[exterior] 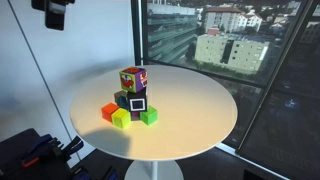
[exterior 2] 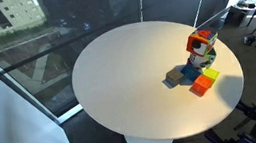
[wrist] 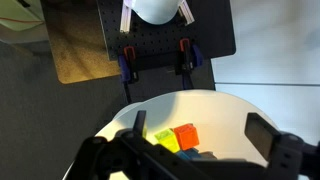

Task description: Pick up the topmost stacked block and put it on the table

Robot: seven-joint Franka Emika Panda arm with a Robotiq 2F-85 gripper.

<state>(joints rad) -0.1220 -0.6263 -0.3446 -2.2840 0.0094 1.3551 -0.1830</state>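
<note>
The topmost stacked block (exterior: 133,78), a multicoloured cube, sits on a dark cube with a white square outline (exterior: 134,101) on the round white table (exterior: 200,100). It also shows in an exterior view (exterior 2: 201,43) near the table (exterior 2: 120,83) edge. An orange cube (exterior: 110,112) and green cubes (exterior: 121,119) lie at the stack's foot. My gripper (exterior: 55,12) hangs high above and to the side of the table, well apart from the stack. In the wrist view the gripper (wrist: 198,128) is open and empty, with the orange cube (wrist: 186,135) far below it.
A glass wall with buildings outside stands behind the table (exterior: 230,45). Black equipment sits on the floor (exterior: 30,150) beside the table. The wrist view shows the robot's clamped base plate (wrist: 155,55) and a brown board (wrist: 80,50).
</note>
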